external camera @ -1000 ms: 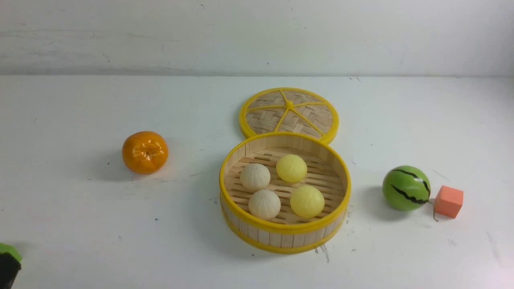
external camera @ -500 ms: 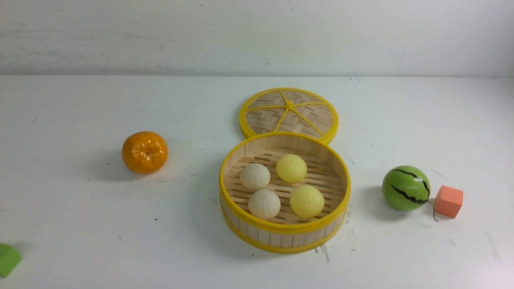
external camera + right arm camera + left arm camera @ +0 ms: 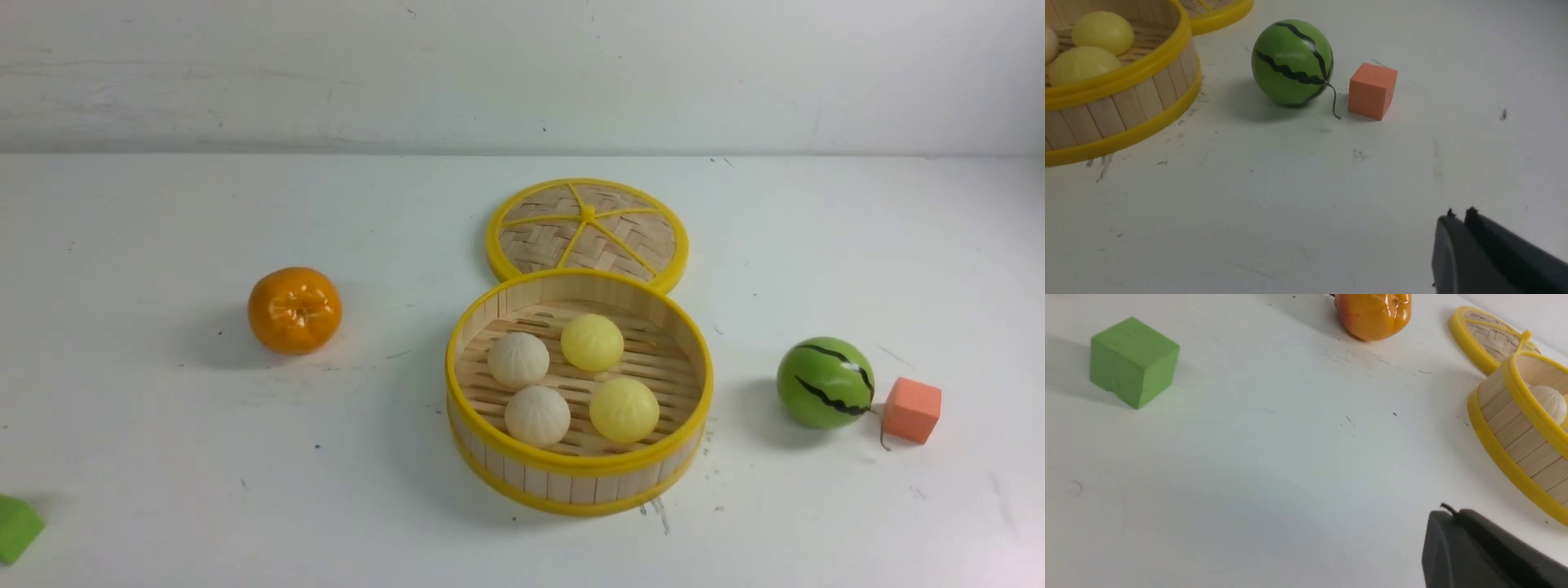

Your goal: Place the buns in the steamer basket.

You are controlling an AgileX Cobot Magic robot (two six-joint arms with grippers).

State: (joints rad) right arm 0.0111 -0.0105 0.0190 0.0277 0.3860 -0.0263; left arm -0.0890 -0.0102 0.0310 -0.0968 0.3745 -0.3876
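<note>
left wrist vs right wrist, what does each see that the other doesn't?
Only the left wrist view shows the green cube and the orange tangerine, plus the left end effector, shut.

Only the right wrist view shows the watermelon ball, the orange cube, two yellow buns and the right end effector, its fingers close together.

Both show the steamer basket, a cream-white pleated bun, a part of the woven lid and the white table.
</note>
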